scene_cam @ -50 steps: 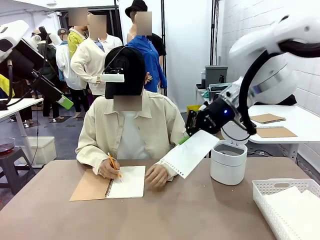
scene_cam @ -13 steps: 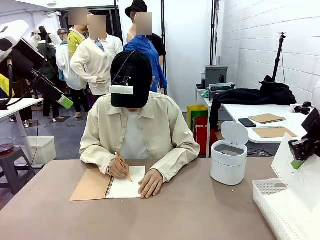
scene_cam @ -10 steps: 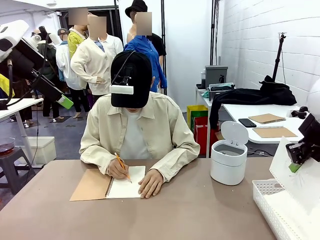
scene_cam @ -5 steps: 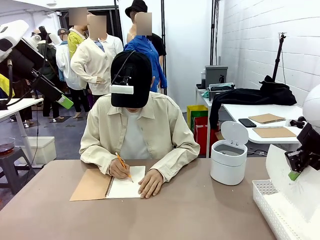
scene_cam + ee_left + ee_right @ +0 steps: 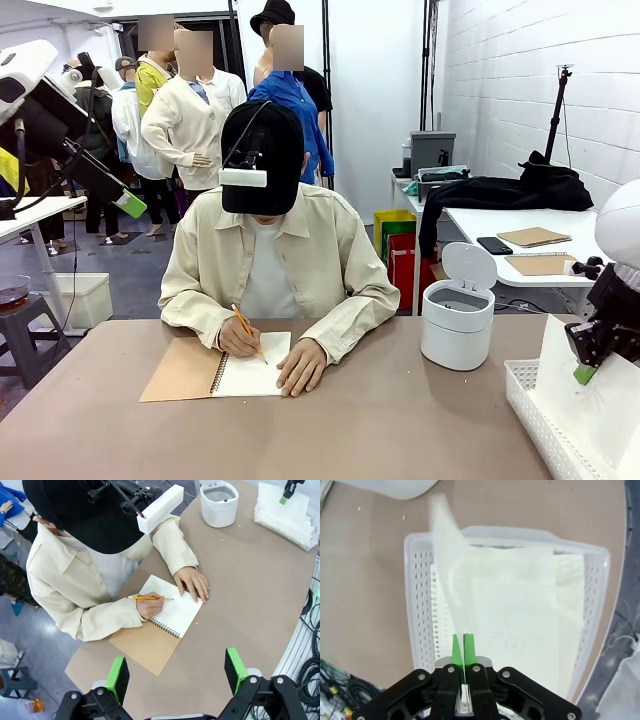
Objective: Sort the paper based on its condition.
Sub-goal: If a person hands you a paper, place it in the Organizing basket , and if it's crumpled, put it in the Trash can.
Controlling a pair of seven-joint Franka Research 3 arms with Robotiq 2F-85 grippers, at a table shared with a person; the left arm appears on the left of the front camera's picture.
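Right gripper (image 5: 463, 642) is clamped on a thin white paper sheet (image 5: 447, 565), which hangs below it over the white lattice-walled plastic basket (image 5: 417, 605). Recommend lowering until the sheet lies flat before release.

Right and bottom edges of the front view cut the basket (image 5: 530, 385) short, and its near wall was lost. The paper (image 5: 590, 410) standing in that basket ran off the same corner, lower edge unseen. Above the basket, the right pincer (image 5: 584, 372) had its arm chopped by the frame. From the right wrist, the sheet's tip past the basket's far rim was a blur. Marks on the stack (image 5: 520, 595) inside were too faint to read.
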